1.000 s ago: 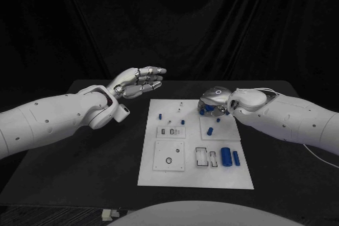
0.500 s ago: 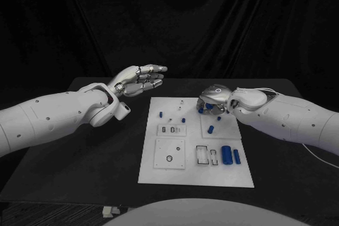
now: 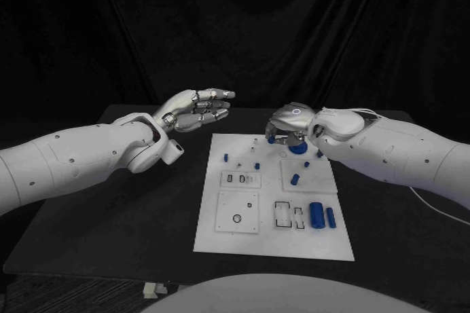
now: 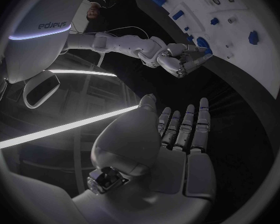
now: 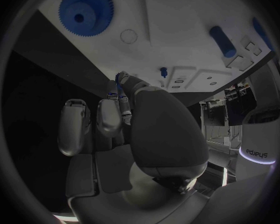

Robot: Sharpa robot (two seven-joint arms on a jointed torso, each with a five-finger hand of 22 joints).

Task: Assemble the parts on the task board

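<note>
White rectangular task board (image 3: 221, 231) lies mid-table on the black table (image 3: 108, 225). Right hand (image 3: 289, 126), silver and many-fingered, hangs over the board's far right corner, fingers drawn in and pointing down. In the right wrist view a small blue gear sits pinched between thumb and fingertips (image 5: 124, 106); the grip looks firm, though the hand covers most of the piece. Just past the fingers on the board lies a round blue toothed gear (image 5: 85, 9), with a faint circular outline (image 5: 129, 36) close by it. Left hand (image 3: 196, 108) is raised off the table beyond the board's far left corner, palm turned in, fingers loosely curved and apart, holding nothing; the left wrist view shows the same bare palm (image 4: 171, 149). Elsewhere on the board: a large blue cylinder (image 3: 315, 214) near the right edge beside two empty rectangular slots (image 3: 288, 215), a smaller blue cylinder (image 3: 295, 180) on the raised square plate further back, a few small blue pegs (image 3: 226, 157) standing near the far left. Judgement: step in hand is carrying the pinched part to its seat, somewhere at the far end of the board; which hole it belongs to cannot be told. Next move likely calls for holding the part upright, lining it over its seat and lowering straight, the thumb grip kept until it is seated. Most parts lie loose, so the task seems early.
</note>
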